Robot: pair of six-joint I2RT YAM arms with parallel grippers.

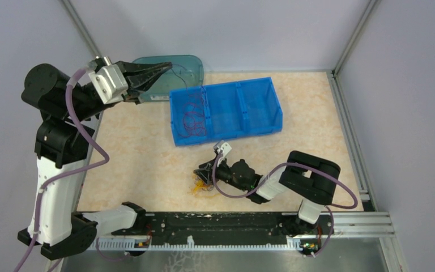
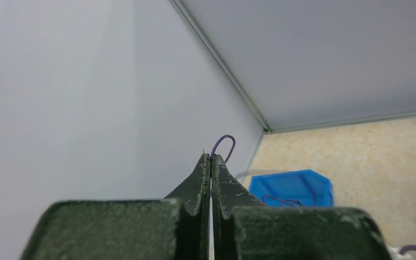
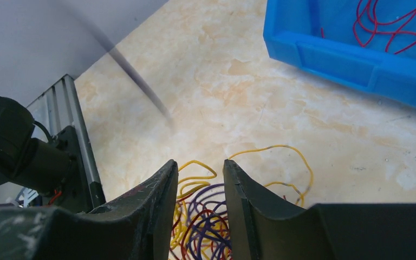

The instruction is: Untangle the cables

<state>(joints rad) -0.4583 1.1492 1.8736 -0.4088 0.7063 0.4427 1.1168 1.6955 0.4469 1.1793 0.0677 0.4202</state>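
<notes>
Over a beige marbled table (image 1: 141, 153) walled in grey, I am holding my left gripper (image 2: 211, 158) high, its jaws pinching tight on a purple cable (image 2: 223, 142). My right gripper (image 3: 199, 165) is hanging partly open, gripping nothing, over the clump of cables (image 3: 206, 222) lying near the front edge. Red cables (image 1: 192, 116) are lying in the left compartment of the blue bin (image 1: 260, 122).

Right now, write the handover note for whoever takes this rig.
Left gripper: shut on a purple cable, raised at the back left.
Right gripper: open, low over the clump on the table.
Done: red cables lie in the left compartment of the bin.
To do: the clump's yellow, purple and red strands are tangled; the purple cable is not yet set down.
</notes>
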